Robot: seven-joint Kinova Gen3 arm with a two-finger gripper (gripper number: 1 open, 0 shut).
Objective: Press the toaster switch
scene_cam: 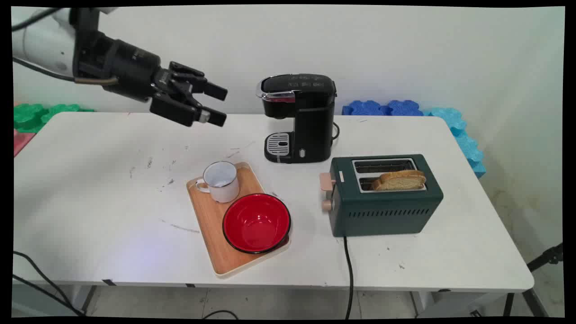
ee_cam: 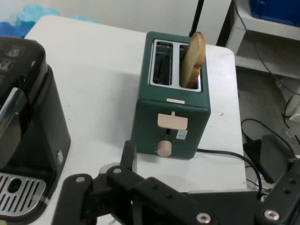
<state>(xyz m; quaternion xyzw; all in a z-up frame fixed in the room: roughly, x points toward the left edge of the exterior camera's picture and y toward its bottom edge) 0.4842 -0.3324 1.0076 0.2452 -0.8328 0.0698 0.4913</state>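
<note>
High on the left, gripper [scene_cam: 218, 105] spread wide, holding nothing. Lower down, on a wooden tray [scene_cam: 207, 225]: white mug [scene_cam: 220, 181], likely light, hard, easy to chip; red bowl [scene_cam: 256, 222] just beside. Then coffee machine [scene_cam: 299, 117], then green toaster [scene_cam: 382, 207] with bread [scene_cam: 399, 180].

Bare table [scene_cam: 99, 180] lies left of the tray [scene_cam: 211, 234]; the coffee maker [scene_cam: 301, 117] and toaster [scene_cam: 382, 198] crowd the right, with a narrow gap between them.

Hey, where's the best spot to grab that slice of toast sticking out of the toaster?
Likely the toast's exposed top edge, from straight above: only that part rises clear of the toaster's near slot, and its flat faces suit the gripper's open fingers.
</note>
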